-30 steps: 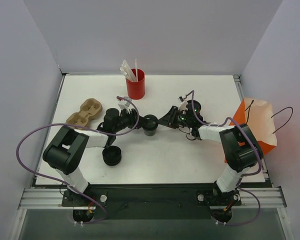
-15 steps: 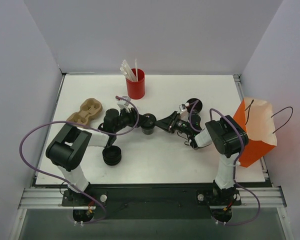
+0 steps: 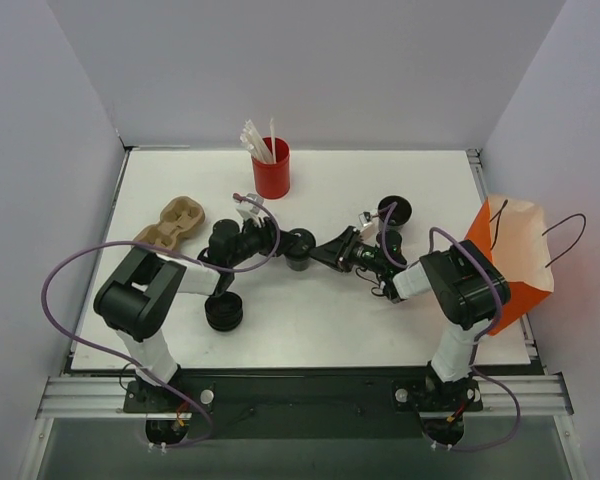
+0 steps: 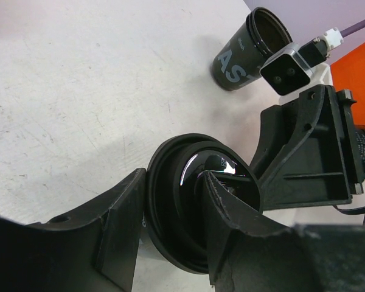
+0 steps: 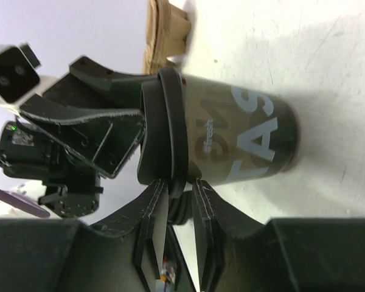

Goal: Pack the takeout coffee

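A small black takeout coffee cup (image 3: 298,246) stands mid-table; its white lettering shows in the right wrist view (image 5: 246,137). My left gripper (image 3: 280,242) is shut on its top. One finger (image 4: 125,213) lies outside the wall and the other crosses the mouth (image 4: 182,201). A black lid (image 5: 164,121) sits at the cup's top. My right gripper (image 5: 177,185) straddles the lid's rim, jaws narrowly apart with a small gap on one side. A second black cup (image 4: 246,52), without a lid, stands further right (image 3: 391,211).
A red cup of white straws (image 3: 271,168) stands at the back. A brown pulp cup carrier (image 3: 170,225) lies at the left, and a low stack of black lids (image 3: 223,312) sits near the front. An orange paper bag (image 3: 510,262) stands at the table's right edge.
My right gripper has shifted only a little with the lid at the cup held by my left gripper, and its jaws have eased slightly. The left gripper and cup have hardly moved.
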Action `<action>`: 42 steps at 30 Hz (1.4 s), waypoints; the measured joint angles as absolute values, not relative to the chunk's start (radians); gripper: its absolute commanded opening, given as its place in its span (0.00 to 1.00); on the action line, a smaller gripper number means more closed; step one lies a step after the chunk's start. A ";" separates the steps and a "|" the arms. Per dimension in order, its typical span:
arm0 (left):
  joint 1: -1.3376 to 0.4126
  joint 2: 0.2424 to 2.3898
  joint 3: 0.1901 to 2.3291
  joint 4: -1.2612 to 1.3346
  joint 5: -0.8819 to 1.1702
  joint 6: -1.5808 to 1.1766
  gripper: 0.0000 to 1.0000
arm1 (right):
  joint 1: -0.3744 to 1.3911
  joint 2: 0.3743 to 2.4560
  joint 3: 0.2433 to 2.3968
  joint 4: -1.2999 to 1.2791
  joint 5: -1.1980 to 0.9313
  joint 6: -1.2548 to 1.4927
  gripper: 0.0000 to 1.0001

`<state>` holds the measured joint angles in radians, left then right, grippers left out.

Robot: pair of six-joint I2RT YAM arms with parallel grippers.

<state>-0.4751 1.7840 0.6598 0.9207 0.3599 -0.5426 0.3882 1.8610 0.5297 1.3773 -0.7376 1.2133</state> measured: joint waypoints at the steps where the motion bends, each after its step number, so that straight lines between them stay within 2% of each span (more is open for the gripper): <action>1: -0.477 1.785 0.660 0.921 0.360 -0.543 0.49 | 0.391 1.838 0.530 1.338 -0.738 1.193 0.26; 7: -0.480 1.793 0.667 0.921 0.368 -0.546 0.49 | 0.400 1.687 0.562 0.997 -0.748 1.015 0.29; 12: -0.482 1.801 0.681 0.913 0.379 -0.545 0.49 | 0.400 1.579 0.676 0.651 -0.684 0.827 0.33; 18: -0.483 1.812 0.698 0.903 0.398 -0.540 0.49 | 0.396 1.544 0.823 0.393 -0.611 0.658 0.36; 31: -0.482 1.815 0.714 0.882 0.414 -0.533 0.49 | 0.379 1.671 0.988 0.210 -0.591 0.517 0.30; 42: -0.477 1.824 0.715 0.889 0.414 -0.539 0.49 | 0.374 1.738 1.053 0.184 -0.661 0.500 0.24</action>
